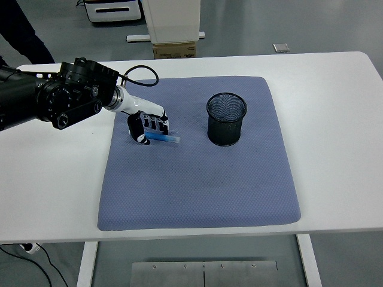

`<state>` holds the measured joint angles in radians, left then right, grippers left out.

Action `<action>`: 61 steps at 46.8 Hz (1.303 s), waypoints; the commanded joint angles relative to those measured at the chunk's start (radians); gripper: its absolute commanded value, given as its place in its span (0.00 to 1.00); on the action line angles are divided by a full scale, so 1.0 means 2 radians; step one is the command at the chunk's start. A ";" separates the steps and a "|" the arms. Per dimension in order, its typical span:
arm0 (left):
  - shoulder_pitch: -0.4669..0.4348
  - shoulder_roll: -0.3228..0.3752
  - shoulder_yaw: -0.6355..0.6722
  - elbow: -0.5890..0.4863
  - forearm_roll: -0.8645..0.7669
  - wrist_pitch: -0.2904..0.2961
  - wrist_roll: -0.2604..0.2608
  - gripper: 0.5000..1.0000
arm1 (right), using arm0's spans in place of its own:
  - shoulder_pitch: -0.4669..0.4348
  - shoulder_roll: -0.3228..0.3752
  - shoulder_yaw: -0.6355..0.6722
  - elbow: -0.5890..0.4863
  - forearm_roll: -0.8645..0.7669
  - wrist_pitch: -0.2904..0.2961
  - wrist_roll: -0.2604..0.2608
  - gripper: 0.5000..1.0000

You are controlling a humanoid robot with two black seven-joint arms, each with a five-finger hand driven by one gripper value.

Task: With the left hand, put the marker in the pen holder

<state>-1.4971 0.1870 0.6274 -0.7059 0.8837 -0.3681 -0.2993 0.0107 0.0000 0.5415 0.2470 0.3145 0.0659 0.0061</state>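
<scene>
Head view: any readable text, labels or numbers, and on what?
None readable.
Cardboard box beyond the table: faint print, too blurred to read.
Marker in the left hand: no legible label.
Pen holder, mat: no text.

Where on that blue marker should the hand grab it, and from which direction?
Grip the blue marker around its middle, coming from above. It lies flat on the blue mat, so only a top-down pinch across its narrow barrel fits. The left hand is already curled over it there.
</scene>
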 commanded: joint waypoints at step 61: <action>-0.012 0.002 -0.001 -0.007 0.034 0.041 -0.005 0.36 | 0.000 0.000 0.000 0.000 0.000 0.000 0.000 1.00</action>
<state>-1.5221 0.1902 0.6256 -0.7121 0.9454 -0.2853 -0.3085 0.0107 0.0000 0.5415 0.2469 0.3145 0.0659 0.0061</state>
